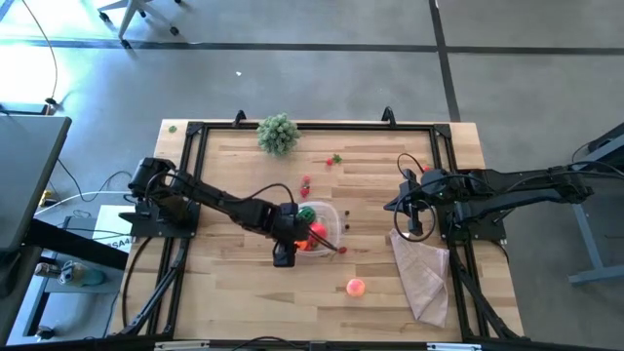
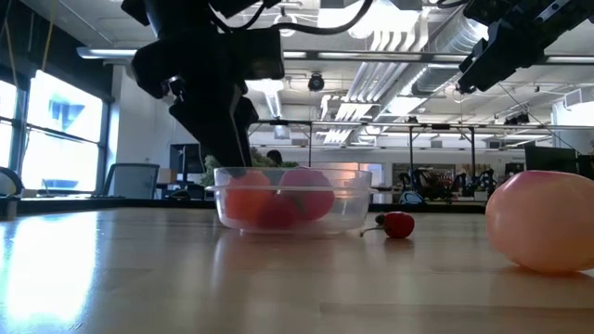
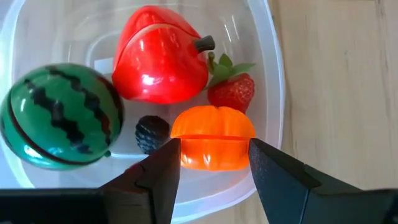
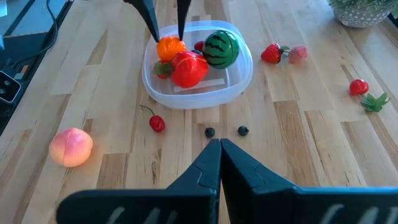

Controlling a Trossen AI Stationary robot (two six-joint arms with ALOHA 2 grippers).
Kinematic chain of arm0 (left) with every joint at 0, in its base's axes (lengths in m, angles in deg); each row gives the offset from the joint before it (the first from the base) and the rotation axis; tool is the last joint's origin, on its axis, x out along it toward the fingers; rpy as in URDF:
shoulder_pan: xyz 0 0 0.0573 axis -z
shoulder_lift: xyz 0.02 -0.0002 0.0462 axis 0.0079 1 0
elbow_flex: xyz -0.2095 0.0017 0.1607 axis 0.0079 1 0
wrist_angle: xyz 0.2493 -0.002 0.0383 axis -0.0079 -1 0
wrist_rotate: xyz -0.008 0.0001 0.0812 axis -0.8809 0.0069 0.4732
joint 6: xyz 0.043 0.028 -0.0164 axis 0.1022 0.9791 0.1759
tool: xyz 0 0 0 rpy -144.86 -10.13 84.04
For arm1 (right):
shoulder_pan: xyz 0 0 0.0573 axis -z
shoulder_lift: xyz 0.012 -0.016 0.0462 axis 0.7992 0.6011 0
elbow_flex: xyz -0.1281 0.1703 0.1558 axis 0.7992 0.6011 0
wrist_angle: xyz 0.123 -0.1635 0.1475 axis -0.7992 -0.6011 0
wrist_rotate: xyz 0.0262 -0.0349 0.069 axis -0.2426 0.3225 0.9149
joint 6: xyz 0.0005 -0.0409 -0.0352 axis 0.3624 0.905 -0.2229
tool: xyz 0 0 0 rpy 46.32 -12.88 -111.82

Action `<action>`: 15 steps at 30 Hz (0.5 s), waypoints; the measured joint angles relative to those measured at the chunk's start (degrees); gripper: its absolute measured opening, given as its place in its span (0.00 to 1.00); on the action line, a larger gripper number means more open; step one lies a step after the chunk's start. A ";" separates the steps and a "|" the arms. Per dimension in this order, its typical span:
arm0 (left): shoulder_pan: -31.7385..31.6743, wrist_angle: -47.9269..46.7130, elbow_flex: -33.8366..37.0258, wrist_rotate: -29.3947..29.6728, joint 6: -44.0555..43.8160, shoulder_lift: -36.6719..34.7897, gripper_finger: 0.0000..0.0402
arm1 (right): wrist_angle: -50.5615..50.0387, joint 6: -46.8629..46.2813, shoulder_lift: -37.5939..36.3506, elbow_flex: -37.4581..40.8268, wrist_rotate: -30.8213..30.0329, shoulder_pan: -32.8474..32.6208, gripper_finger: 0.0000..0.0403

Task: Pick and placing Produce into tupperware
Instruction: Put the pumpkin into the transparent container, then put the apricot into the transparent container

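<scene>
An orange toy pumpkin (image 3: pixel 214 144) is being flanked by the two spread fingers of the left hand (image 3: pixel 214 163) over the tupperware (image 4: pixel 242 78), near the middle of the desk (image 1: pixel 234 292); whether the fingers are touching the pumpkin cannot be told. Inside the container a red pepper (image 3: pixel 161 59), a striped green watermelon (image 3: pixel 59 115), a strawberry (image 3: pixel 231 92) and a dark berry (image 3: pixel 151 132) are being held. The right hand (image 4: pixel 219 152), with its fingers pressed together on nothing, is being kept above the desk's right side by a tan cloth (image 1: pixel 424 278). A pink peach (image 4: pixel 70 147), a cherry (image 4: pixel 157 123) and two small dark berries (image 4: pixel 210 132) are lying on the desk near the container.
</scene>
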 joint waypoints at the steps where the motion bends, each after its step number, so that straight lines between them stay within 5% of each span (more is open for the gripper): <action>1: 0.31 0.00 0.01 0.30 -0.02 0.00 0.45 | 0.00 0.01 0.00 0.00 0.00 0.00 0.00; 15: 0.52 -3.45 -3.42 3.62 1.53 -1.51 0.45 | 0.02 0.00 0.00 0.00 0.00 0.00 0.00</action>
